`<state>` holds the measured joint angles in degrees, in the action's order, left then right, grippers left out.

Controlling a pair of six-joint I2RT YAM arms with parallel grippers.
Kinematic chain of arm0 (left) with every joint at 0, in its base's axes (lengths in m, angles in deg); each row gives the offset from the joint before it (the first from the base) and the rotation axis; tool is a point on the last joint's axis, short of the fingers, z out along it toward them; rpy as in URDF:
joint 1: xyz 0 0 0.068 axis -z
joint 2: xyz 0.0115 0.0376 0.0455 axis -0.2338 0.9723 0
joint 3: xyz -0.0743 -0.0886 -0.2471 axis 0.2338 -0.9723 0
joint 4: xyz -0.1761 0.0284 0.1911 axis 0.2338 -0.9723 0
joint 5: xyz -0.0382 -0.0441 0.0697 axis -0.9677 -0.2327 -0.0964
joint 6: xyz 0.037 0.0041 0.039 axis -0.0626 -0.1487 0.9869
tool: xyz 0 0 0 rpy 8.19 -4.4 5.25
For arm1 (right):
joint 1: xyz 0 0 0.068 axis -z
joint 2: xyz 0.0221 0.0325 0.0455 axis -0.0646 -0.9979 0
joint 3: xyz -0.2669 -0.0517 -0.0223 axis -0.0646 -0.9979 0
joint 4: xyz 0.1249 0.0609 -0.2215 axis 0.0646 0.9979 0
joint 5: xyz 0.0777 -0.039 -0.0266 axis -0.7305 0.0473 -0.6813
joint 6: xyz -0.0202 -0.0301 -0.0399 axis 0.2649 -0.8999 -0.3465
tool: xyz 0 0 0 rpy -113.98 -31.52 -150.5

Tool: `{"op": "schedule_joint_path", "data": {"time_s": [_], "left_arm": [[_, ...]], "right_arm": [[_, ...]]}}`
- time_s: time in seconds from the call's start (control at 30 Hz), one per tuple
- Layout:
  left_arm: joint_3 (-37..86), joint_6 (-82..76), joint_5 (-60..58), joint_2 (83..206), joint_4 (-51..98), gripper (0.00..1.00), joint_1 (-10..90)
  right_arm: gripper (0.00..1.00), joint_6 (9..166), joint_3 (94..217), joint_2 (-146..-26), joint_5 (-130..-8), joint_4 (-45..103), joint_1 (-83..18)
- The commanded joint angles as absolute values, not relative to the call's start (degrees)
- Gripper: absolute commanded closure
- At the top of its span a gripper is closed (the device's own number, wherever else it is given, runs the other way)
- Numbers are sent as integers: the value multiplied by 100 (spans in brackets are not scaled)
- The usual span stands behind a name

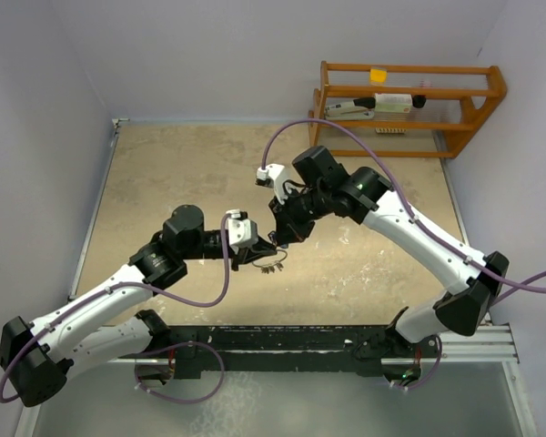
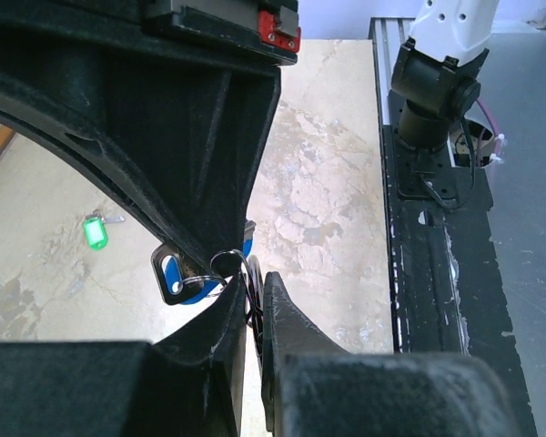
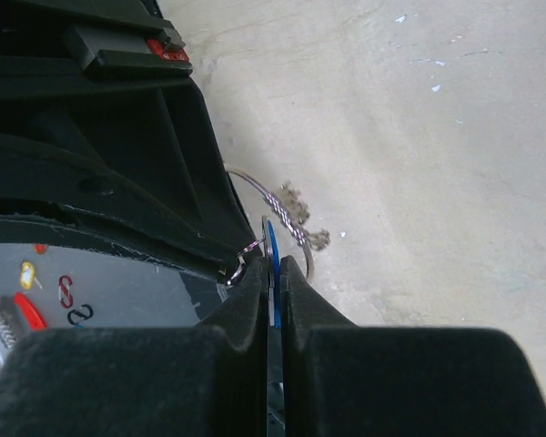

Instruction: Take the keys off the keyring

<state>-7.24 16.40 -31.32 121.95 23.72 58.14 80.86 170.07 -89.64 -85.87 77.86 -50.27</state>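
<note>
Right wrist view: right gripper (image 3: 273, 271) pressed shut on blue plastic-headed key (image 3: 270, 238). Left gripper (image 2: 257, 296) pinches the adjoining thin round silver wire keyring (image 2: 229, 261), likely bracing it.

The blue-plastic-headed key (image 3: 270, 238) stands edge-on, pinched between the closed fingers of the right gripper (image 3: 273, 266). Its head is threaded on the thin silver wire keyring (image 2: 229, 265), which runs into the narrow gap of the left gripper (image 2: 255, 289) and hangs above the table. The plain silver and brass keys (image 1: 272, 266) dangle below the ring in a small bunch. The bright green-headed key (image 2: 94, 233) lies flat on the table, well apart from the ring.
</note>
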Motion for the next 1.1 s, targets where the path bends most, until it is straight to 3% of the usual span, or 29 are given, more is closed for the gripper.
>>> {"op": "schedule_joint_path", "data": {"time_s": [0.0, 0.23, 0.57, 0.8, 0.93, 1.07], "left_arm": [[-234, 1639, -4674, 11823, 4302, 100, 6024], [-259, 1511, -4675, 11857, 4547, 100, 6028], [-200, 1705, -4211, 11858, 4110, 100, 6028], [-313, 1856, -2722, 12169, 3659, 100, 6028], [-335, 1537, -1427, 12680, 3779, 100, 5915], [-340, 728, -1301, 13368, 4347, 100, 5167]], "right_arm": [[100, 7859, 17002, -9368, -8403, 7200, -4861], [100, 7884, 16841, -9519, -8172, 7307, -4861], [100, 8137, 16751, -9256, -6170, 7251, -4826], [100, 8383, 16496, -8496, -4706, 6630, -4633], [100, 8551, 16084, -8038, -4550, 5981, -4333], [100, 8626, 15756, -7794, -4557, 5553, -4074]]}}
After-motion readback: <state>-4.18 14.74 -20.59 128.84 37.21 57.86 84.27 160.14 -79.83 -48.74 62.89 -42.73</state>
